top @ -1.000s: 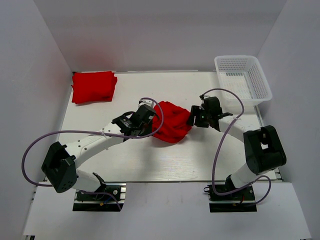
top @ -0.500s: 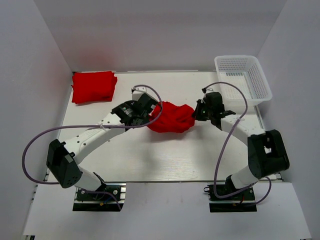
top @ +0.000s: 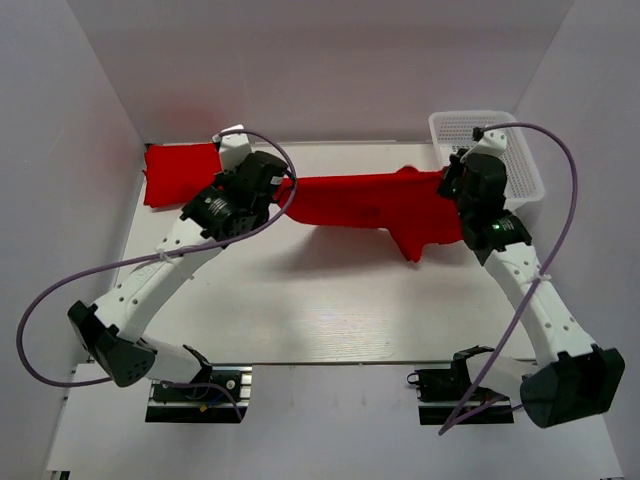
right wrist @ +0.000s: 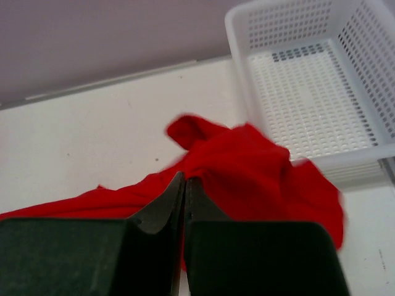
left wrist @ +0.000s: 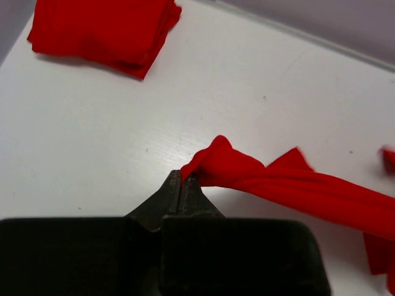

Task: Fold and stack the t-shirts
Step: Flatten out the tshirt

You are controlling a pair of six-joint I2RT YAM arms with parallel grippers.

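red cloth hangs in a long band above the far half of the tabletop (top: 330,310): one t-shirt (top: 370,200) pulled out between the two arms, with a loose flap drooping near its right end. the left claw (left wrist: 183,184) is pressed together, pinching the shirt's left end. the right claw (right wrist: 185,185) is pressed together on the right end, just beside the white mesh basket (right wrist: 308,92) in the far right corner. a folded stack (left wrist: 102,28) of red shirts lies in the far left corner.
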